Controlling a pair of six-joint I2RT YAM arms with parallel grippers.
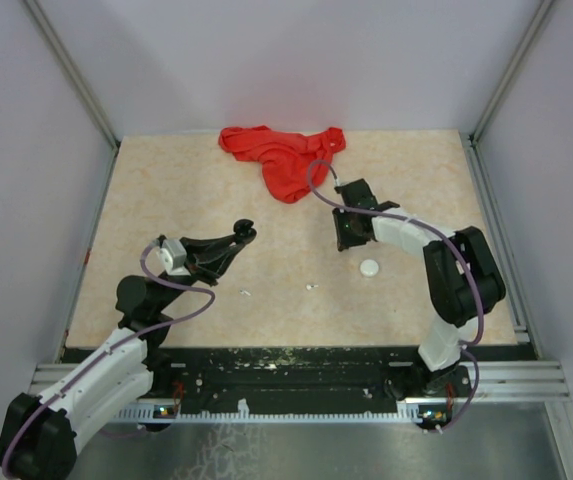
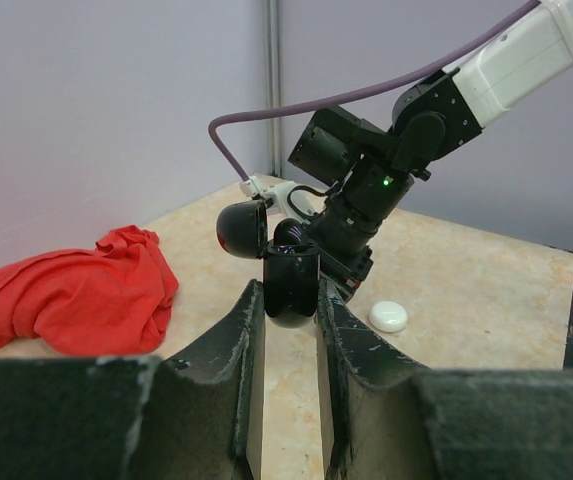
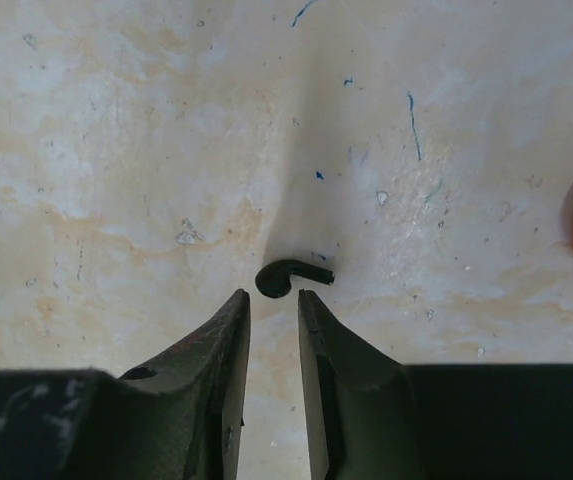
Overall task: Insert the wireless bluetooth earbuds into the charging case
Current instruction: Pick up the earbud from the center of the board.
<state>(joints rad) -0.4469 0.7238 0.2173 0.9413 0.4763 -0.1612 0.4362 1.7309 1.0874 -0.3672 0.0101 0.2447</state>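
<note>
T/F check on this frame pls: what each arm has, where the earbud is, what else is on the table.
1. The left fingers hold a black case with its lid open. True.
2. The black earbud is clamped in the right fingers. False: it lies on the table just beyond the fingertips, which stand slightly apart with nothing between them.
3. A white case lies on the table, held by neither arm. True.
4. The red cloth covers the white case. False: the cloth lies bunched toward the far edge, well apart from the case.
</note>
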